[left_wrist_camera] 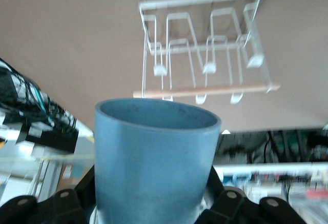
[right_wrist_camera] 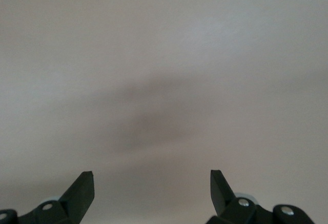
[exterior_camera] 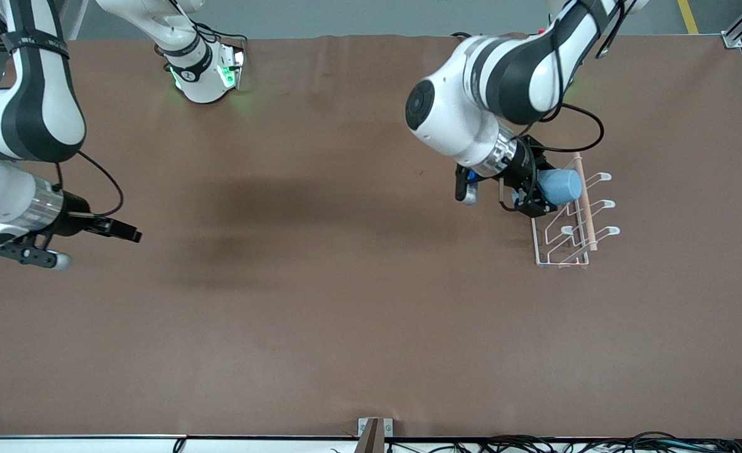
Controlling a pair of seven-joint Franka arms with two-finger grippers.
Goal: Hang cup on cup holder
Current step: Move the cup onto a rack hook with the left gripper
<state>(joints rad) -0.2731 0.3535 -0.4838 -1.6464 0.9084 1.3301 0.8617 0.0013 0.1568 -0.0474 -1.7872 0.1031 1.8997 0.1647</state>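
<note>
My left gripper (exterior_camera: 537,189) is shut on the light-blue cup (exterior_camera: 559,186) and holds it on its side over the end of the white wire cup holder (exterior_camera: 572,242) that lies farther from the front camera. The cup's mouth points away from the holder's wooden dowel (exterior_camera: 585,201). In the left wrist view the cup (left_wrist_camera: 154,157) fills the lower middle, and the cup holder (left_wrist_camera: 205,49) with its looped prongs shows past the cup's rim. My right gripper (exterior_camera: 129,231) is open and empty over bare table at the right arm's end, where that arm is moving.
The cup holder stands on the brown table (exterior_camera: 321,302) toward the left arm's end. A small bracket (exterior_camera: 374,434) sits at the table edge nearest the front camera, with cables (exterior_camera: 566,443) along that edge.
</note>
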